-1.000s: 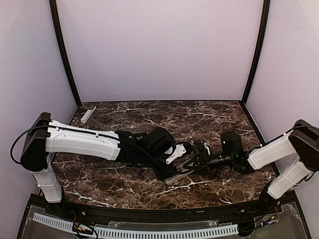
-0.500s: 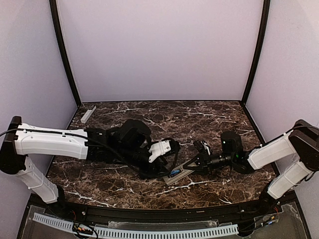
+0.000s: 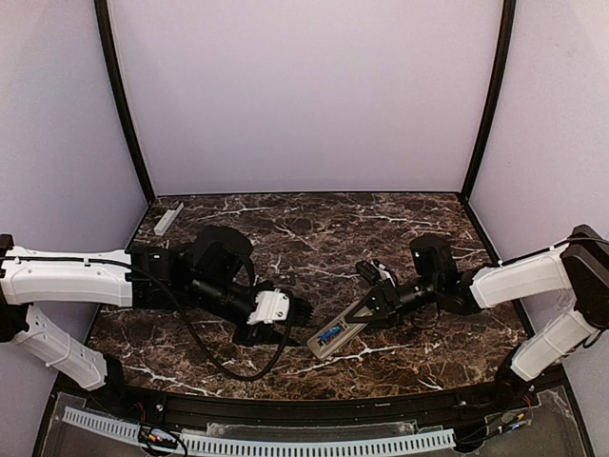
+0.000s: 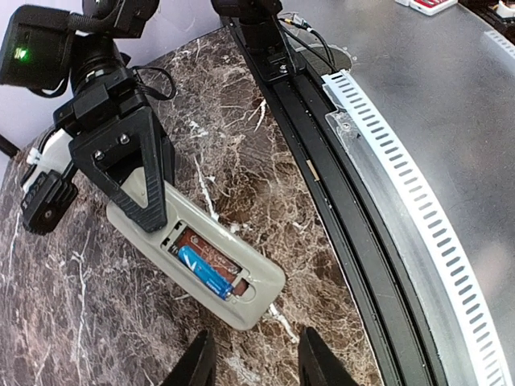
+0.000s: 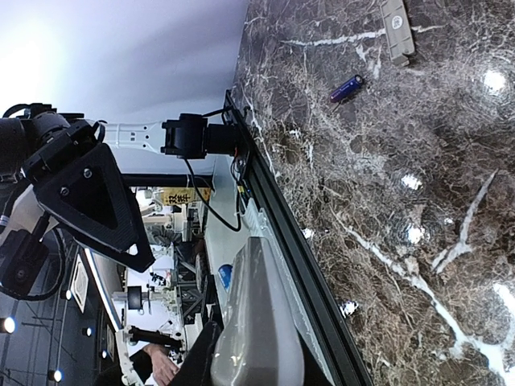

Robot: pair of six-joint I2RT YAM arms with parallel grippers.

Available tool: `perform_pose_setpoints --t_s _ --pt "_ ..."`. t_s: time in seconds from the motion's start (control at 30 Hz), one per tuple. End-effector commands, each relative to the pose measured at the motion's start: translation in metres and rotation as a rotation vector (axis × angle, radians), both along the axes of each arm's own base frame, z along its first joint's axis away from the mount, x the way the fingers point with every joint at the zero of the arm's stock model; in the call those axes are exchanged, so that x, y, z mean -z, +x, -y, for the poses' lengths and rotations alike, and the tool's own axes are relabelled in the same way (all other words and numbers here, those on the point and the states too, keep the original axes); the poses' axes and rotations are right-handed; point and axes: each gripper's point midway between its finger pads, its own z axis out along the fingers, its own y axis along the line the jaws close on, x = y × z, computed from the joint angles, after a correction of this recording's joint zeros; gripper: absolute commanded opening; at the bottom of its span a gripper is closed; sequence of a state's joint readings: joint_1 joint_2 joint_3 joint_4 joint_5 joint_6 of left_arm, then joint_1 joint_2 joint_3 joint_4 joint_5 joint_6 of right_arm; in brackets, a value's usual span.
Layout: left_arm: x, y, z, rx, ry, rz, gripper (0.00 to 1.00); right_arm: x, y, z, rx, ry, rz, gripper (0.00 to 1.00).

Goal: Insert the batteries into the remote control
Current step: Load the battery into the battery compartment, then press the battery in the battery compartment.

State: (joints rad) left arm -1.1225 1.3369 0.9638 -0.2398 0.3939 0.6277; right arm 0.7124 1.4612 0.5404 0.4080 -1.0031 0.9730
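Top external view: remote control (image 3: pixel 333 336) sits low at centre of table (image 3: pixel 400 228), long axis diagonal. Free end points near-left; far-right end clamped in right gripper (image 3: pixel 360 314). Open compartment faces up, one blue battery (image 4: pixel 205 273) seated lengthwise inside. Second battery (image 5: pixel 346 88) lies loose near grey bar (image 5: pixel 396 28). Left gripper (image 4: pixel 256 366) partly open, empty, just off remote's free end.

pale grey bar (image 3: pixel 168 218): far-left table corner | marble table (image 3: pixel 381 214) | slotted white strip (image 3: pixel 285 445): near edge
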Motion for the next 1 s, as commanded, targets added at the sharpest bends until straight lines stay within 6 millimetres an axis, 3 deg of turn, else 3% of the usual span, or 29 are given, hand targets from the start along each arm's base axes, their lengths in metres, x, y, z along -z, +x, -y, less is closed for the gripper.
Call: perform_pose_setpoints --t_s 0.0,0.17,0.43,0.97 --pt "-0.012 -0.017 0.002 0.136 -0.02 0.074 0.35 -0.008 -0.009 0.0 -0.075 0.018 0.014 0.0" --pt "-0.01 -0.023 0.008 0.172 -0.011 0.125 0.31 -0.004 -0.012 0.001 -0.086 0.007 -0.035 0.0" --pt "0.01 -0.026 0.015 0.211 0.046 0.153 0.28 -0.005 -0.02 0.0 -0.109 -0.002 -0.068 0.0" --pt "0.02 -0.022 0.033 0.236 0.063 0.184 0.21 -0.012 -0.025 -0.01 -0.126 0.016 -0.063 0.0"
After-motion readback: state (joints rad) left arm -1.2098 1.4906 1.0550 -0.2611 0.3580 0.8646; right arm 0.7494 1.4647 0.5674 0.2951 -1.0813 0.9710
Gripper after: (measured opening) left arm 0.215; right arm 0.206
